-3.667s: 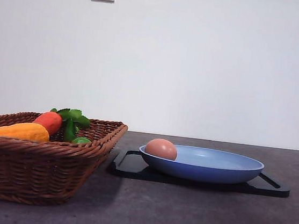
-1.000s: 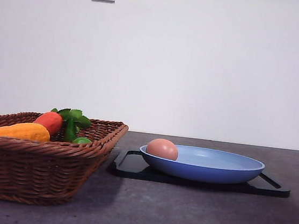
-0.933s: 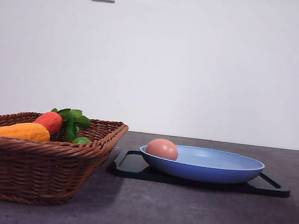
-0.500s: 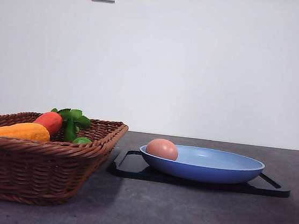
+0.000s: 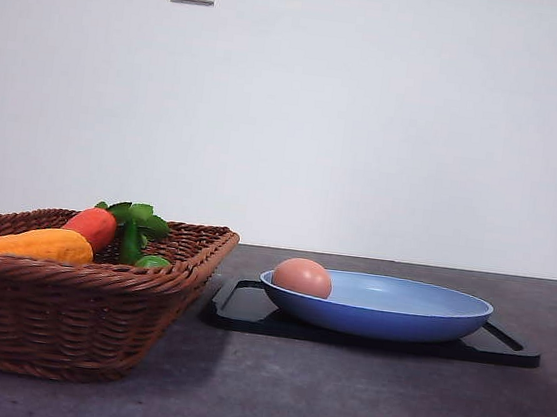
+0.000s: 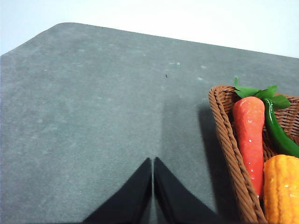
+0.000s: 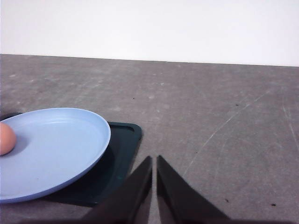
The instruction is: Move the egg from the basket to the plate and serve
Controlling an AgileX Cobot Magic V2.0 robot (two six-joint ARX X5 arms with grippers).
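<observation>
Egg (image 5: 302, 277) sits at the left edge of the blue plate (image 5: 407, 319), and we see that plate on a black tray (image 5: 237, 305) beside the basket (image 5: 64, 320). Our left gripper (image 6: 153, 161) and right gripper (image 7: 154, 159) are both closed with nothing in them, low over the gray table (image 7: 210, 107).

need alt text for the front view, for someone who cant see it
A pinkish-brown egg lies at the left edge of a light-blue plate that sits on a flat black tray on a dark grey table. To the left, a brown wicker basket holds an orange corn cob, a red carrot and green leaves.
</observation>
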